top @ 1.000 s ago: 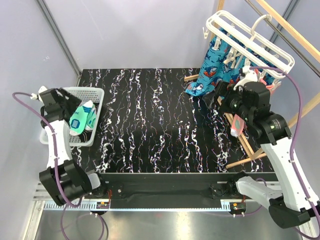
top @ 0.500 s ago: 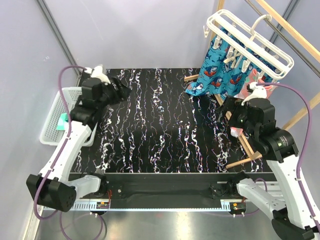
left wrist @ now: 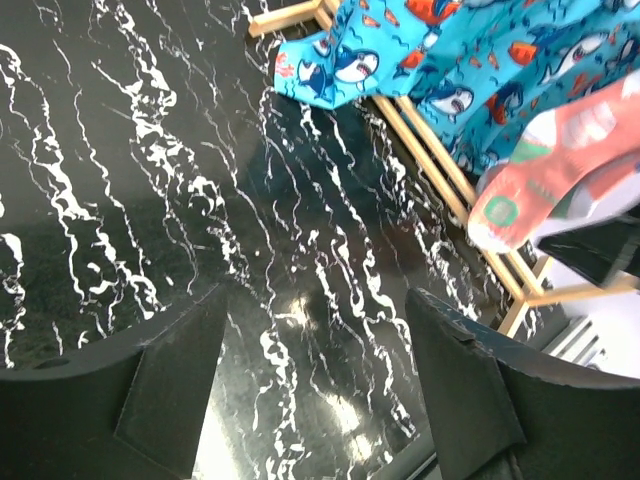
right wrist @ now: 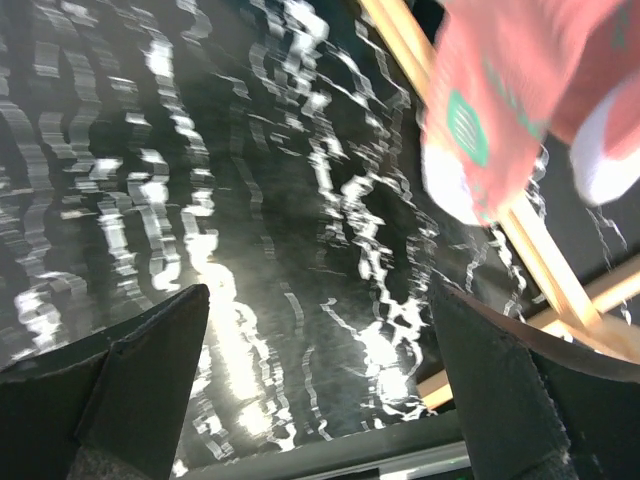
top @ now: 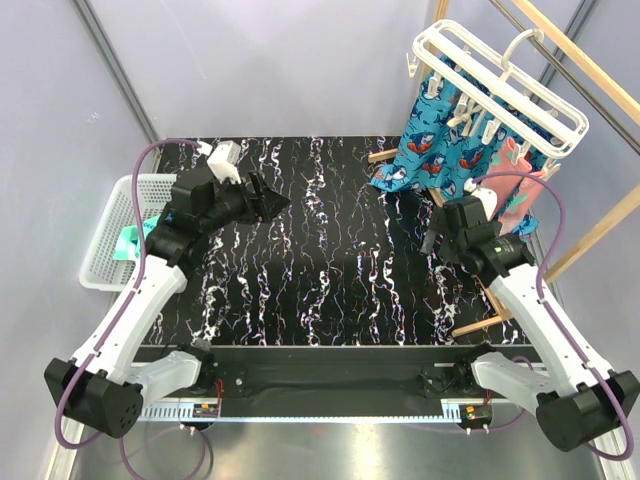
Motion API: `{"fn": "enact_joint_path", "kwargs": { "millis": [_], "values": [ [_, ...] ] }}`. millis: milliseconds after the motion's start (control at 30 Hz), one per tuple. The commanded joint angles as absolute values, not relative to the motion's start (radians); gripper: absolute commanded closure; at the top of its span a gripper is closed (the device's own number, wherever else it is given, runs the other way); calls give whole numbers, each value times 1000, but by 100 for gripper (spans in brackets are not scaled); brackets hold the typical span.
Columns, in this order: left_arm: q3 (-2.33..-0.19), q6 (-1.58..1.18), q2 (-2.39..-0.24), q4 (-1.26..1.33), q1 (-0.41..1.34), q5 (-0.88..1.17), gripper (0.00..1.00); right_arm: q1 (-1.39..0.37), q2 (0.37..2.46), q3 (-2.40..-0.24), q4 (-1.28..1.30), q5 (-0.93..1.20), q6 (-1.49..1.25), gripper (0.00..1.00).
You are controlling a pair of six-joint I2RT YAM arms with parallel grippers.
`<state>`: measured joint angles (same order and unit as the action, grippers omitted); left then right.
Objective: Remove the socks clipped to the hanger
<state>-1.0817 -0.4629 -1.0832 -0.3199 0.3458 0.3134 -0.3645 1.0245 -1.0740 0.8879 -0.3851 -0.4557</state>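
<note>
socks (top: pixel 440 150) hang off hanger (top: pixel 497 85) at far-rt table (top: pixel 330 290) edge.

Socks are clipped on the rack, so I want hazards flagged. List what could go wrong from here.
1. The blue shark socks hang clipped to the hanger; a hard pull may swing or unhook it.
2. The wooden frame runs close by the salmon sock; the open right gripper could snag it.
3. The left gripper points toward that corner, so the arms may crowd.
</note>
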Motion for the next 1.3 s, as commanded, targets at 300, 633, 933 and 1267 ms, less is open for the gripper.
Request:
{"fn": "enact_joint_path", "kwargs": {
  "millis": [300, 633, 933, 1267],
  "values": [
    [-1071, -431, -991, -276, 345, 440, 21, -360, 1054, -934, 661, -758, -456, 0],
    [-1069, -443, -989, -276, 348, 451, 20, -278, 1144, -930, 503, -721, -350, 0],
    [-1072, -448, -996, -275, 350, 452, 21, -209, 1144, -898, 422, -709, -304, 0],
    [-1066, -453, -991, -262, 350, 449, 21, -160, 1172, -864, 311, -539, -242, 0]
  ]
}}
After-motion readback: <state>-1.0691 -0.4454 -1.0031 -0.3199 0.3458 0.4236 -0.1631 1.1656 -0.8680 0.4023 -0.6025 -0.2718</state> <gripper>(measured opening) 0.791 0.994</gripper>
